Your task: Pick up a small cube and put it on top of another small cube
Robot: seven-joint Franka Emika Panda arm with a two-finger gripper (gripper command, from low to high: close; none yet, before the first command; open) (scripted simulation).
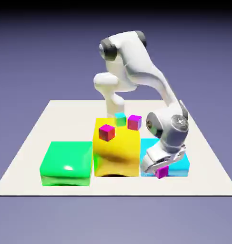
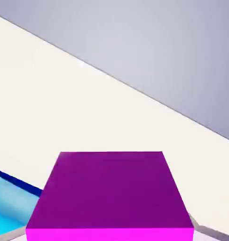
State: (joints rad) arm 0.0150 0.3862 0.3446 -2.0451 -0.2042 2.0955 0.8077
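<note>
Gripper (image 1: 161, 167) pinches the small cube (image 1: 161, 172) at the front edge of the cyan block (image 1: 179, 164), just right of the yellow block (image 1: 116, 152). Lift straight up to clear that edge, then centre the cube above a small cube on the yellow block.

A green block (image 1: 66, 163), a yellow block (image 1: 116, 151) and a cyan block (image 1: 177, 163) sit in a row on the white counter (image 1: 36, 138). The yellow block carries a red-sided cube (image 1: 106, 132).
</note>
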